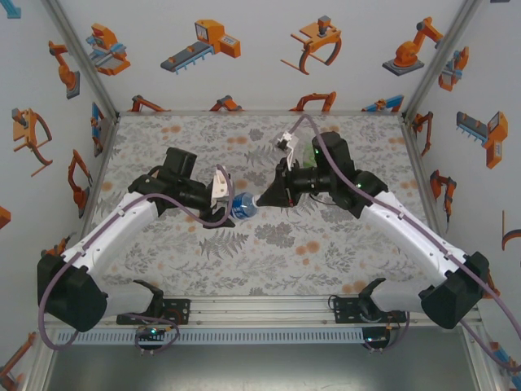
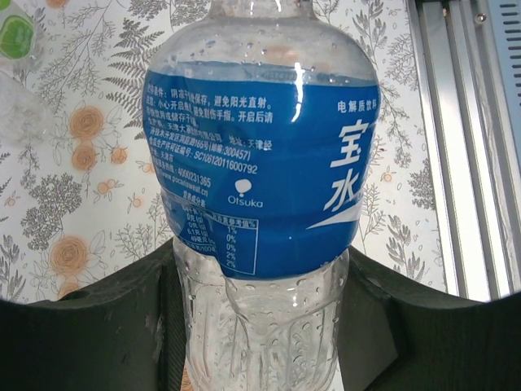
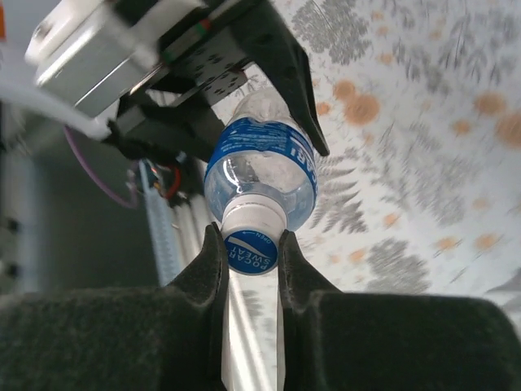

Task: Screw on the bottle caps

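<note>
The clear bottle with a blue label (image 1: 242,205) is held lying sideways above the middle of the table. My left gripper (image 1: 225,200) is shut on its lower body; in the left wrist view the bottle (image 2: 260,163) sits between both black jaws of that gripper (image 2: 260,326). A white bottle cap with a blue printed top (image 3: 251,243) sits on the bottle's neck. My right gripper (image 3: 251,251) is shut on this cap, one pad on each side, and meets the bottle's mouth from the right (image 1: 264,198). The bottle's blue label (image 3: 260,159) shows beyond the cap.
A green-tinted bottle (image 2: 15,32) and a colourless bottle (image 2: 16,106) lie at the left edge of the left wrist view. The aluminium rail (image 1: 260,308) runs along the near table edge. Patterned walls close in the floral table (image 1: 269,261) on three sides.
</note>
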You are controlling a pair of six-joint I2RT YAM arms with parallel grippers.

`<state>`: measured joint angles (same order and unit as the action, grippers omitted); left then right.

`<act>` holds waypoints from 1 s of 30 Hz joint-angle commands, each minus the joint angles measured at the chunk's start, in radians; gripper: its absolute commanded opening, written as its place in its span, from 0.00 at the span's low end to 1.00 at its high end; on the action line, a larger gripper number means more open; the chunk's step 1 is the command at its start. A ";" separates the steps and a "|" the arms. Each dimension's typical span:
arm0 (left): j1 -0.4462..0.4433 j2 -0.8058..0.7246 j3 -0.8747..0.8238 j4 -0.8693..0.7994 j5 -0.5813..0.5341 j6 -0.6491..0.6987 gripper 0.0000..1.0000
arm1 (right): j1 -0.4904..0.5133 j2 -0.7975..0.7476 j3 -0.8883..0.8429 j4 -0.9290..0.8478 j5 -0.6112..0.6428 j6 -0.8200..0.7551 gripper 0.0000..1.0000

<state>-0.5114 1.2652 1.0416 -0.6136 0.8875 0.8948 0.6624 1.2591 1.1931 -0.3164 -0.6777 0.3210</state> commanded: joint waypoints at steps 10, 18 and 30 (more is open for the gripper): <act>-0.010 0.001 0.037 0.009 0.048 0.008 0.00 | 0.002 0.013 -0.036 -0.013 0.278 0.894 0.00; -0.010 0.006 0.040 0.008 0.051 0.007 0.00 | -0.009 -0.008 0.068 -0.017 0.268 0.465 0.57; -0.015 -0.008 0.031 0.005 0.077 0.016 0.00 | -0.009 -0.059 0.128 -0.149 -0.204 -0.664 0.58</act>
<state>-0.5194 1.2732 1.0500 -0.6060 0.9119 0.8814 0.6529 1.2266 1.2919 -0.3855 -0.7082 0.0639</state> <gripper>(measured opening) 0.561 0.580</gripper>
